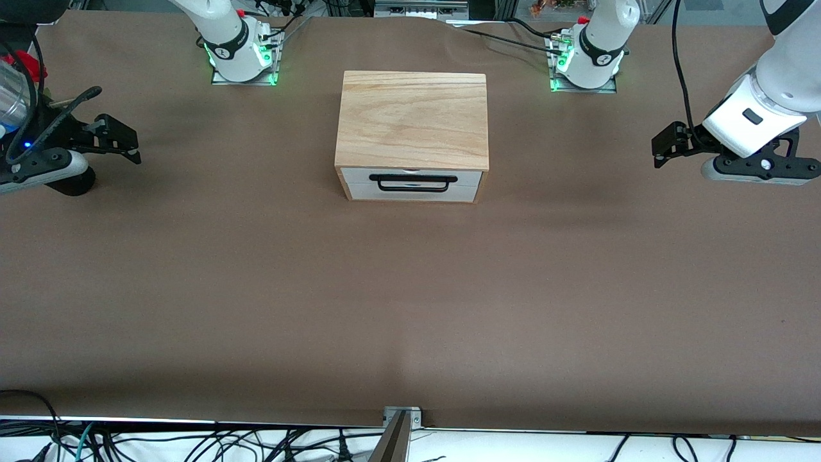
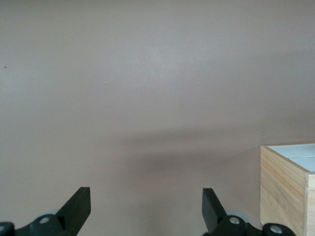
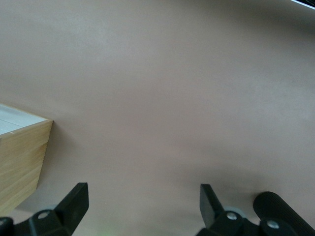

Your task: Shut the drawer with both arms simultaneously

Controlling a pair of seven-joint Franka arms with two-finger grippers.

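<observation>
- Shallow white-fronted drawer [image 1: 412, 185] w/ thin black wire handle [image 1: 413, 183] is sitting flush in small light-oak box [image 1: 412, 122], mid-table;
- left gripper [image 2: 146, 211] is hovering over brown table [image 1: 410, 308] nr left arm's end, fingers spread, empty;
- right gripper [image 3: 143, 209] is hovering nr right arm's end, likewise spread, empty.

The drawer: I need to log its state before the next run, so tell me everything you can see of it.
The drawer has a white front panel with a thin black wire handle across its middle. It sits in a light-oak box that stands on the brown table midway between the two arm bases, its front facing the front camera. The panel looks flush with the box's face, so it appears shut. Nothing touches it: the left gripper and right gripper hang open over the table's ends.
</observation>
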